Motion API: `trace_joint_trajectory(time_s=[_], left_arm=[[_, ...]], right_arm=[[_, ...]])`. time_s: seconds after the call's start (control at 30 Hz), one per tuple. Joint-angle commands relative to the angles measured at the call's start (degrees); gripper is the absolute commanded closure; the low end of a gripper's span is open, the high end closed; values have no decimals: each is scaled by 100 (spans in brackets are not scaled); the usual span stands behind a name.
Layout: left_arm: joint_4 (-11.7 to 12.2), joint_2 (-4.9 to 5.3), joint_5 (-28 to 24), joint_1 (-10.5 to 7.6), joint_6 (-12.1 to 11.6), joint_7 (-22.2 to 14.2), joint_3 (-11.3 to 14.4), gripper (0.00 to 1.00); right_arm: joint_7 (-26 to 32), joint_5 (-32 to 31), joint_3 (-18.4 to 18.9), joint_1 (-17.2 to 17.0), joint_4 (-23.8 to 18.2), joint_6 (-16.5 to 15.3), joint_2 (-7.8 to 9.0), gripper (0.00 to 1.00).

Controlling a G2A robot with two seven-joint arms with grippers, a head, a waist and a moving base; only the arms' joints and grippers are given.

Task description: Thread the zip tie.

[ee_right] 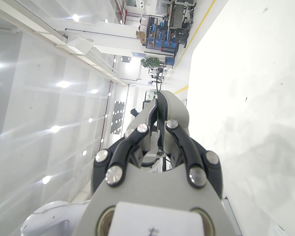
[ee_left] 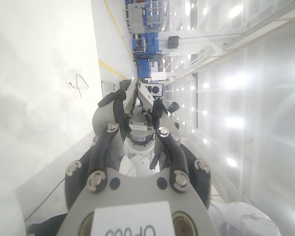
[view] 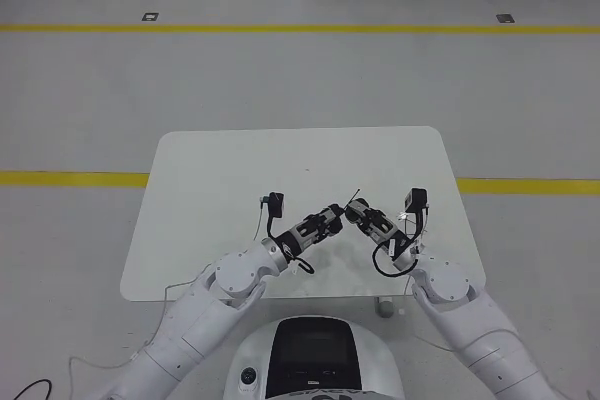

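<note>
Zip tie [ee_right: 157,82] hangs in the air above the white table [view: 230,180], over its middle part, and it is pinched by the right gripper only. The right gripper [ee_right: 159,97] is closed tightly on the strap. A short, thin black tip stands out past its fingertips and points toward the far side. The left gripper [ee_left: 135,83] is part open, with a thin black strip running between its fingers [ee_left: 127,92]. I take this strip for the other part of the same tie, probably the end with the head, but the head is too small to make out.

In the top view the left gripper comes from the near left and the right gripper from the near right. Their tips are touching or almost touching, and the free tip shows as a fine black line just beyond that meeting place.

The step in hand seems to be the threading itself: bringing the tip to the slot of the head. I cannot tell whether the tip has entered the slot. The next move, in my judgement, calls for very fine alignment and then a small push along the strap while the other gripper keeps its end steady. The strap looks thin and flexible, so it may bend aside instead of entering.

A thin dark wiry thing [ee_left: 80,84] lies on the table, well apart from the grippers. I cannot tell what it is.
</note>
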Motion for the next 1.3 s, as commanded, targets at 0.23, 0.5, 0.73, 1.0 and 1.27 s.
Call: trace_joint_trajectory(time_s=[0.23,0.5,0.73,1.0,1.27], left_arm=[[1,-6,-1,-2,2,-5,2,81],[13,-13,-3,-12,16,-27,19,84],[54,-25,-20,-37,29,-32,37,100],[83,-33,-9,-53,26,-26,45,100],[33,-1,-209,11,-18,-196,-102,100]], right_arm=[[55,-32,30,-22,-2,19,-38,100],[74,-30,44,-24,18,17,-78,100],[90,-38,74,-33,24,40,-107,100],[150,-23,117,-41,46,52,-137,83],[325,57,291,-76,74,35,-134,0]])
